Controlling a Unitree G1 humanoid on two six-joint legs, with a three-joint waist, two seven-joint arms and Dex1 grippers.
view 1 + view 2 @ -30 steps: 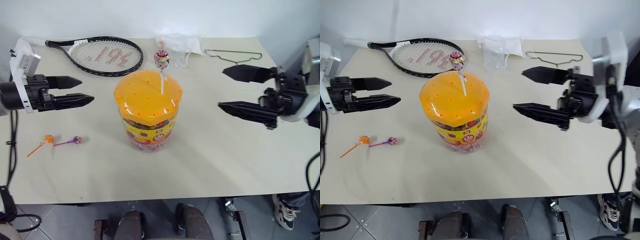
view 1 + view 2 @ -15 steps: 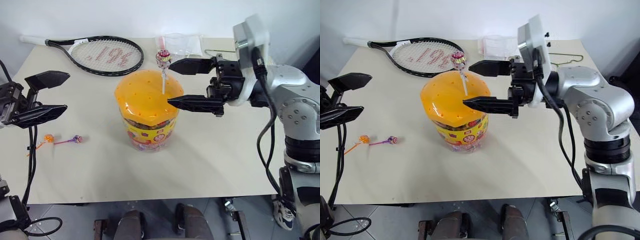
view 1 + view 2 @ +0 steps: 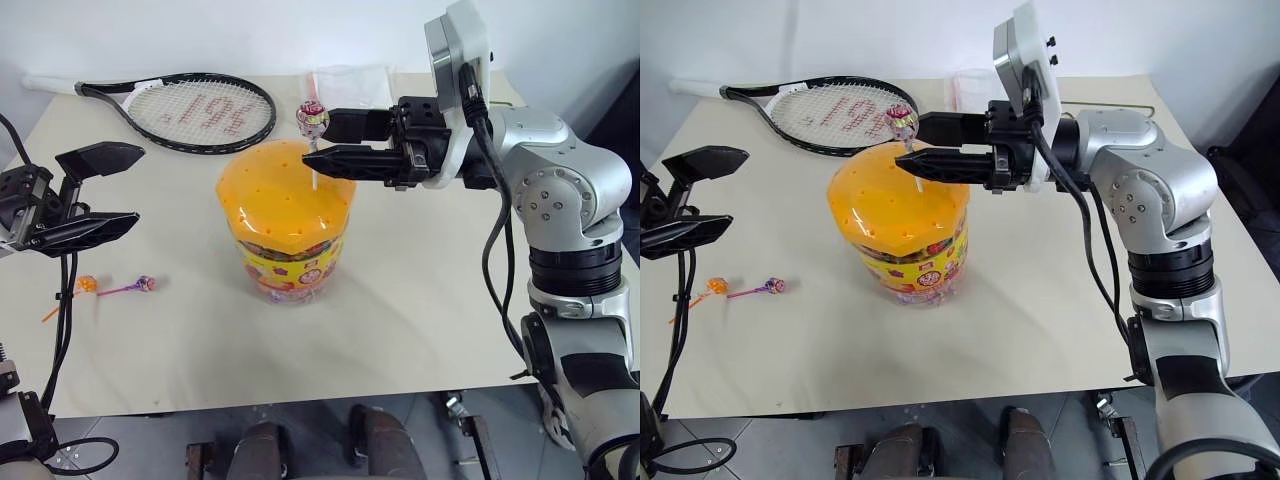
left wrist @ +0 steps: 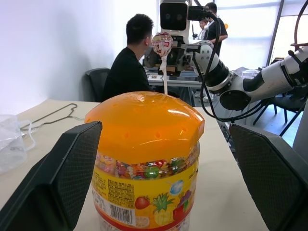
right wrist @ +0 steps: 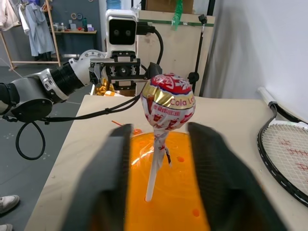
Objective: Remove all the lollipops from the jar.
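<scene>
The jar [image 3: 285,235], a clear tub with a yellow label and a holed orange lid, stands mid-table. One red-gold lollipop [image 3: 312,117] on a white stick rises upright from the lid. My right gripper [image 3: 322,141] reaches in level from the right. Its fingers [image 5: 118,159] stand on either side of the stick just below the candy, narrowed, with small gaps still showing, so it is open. My left gripper [image 3: 137,185] hangs wide open to the left of the jar, empty and pointing at it. An orange lollipop [image 3: 85,285] and a purple lollipop [image 3: 145,284] lie on the table at the left.
A tennis racket [image 3: 190,105] lies at the back left and a clear plastic bag [image 3: 350,85] at the back middle. A wire hanger [image 4: 53,115] lies behind my right arm. The cream table [image 3: 420,300] has free room in front and to the right.
My right gripper has swung left over the lid to the lollipop stick, and its fingers have narrowed around it. The left gripper turned and drew back a little, then held still.
</scene>
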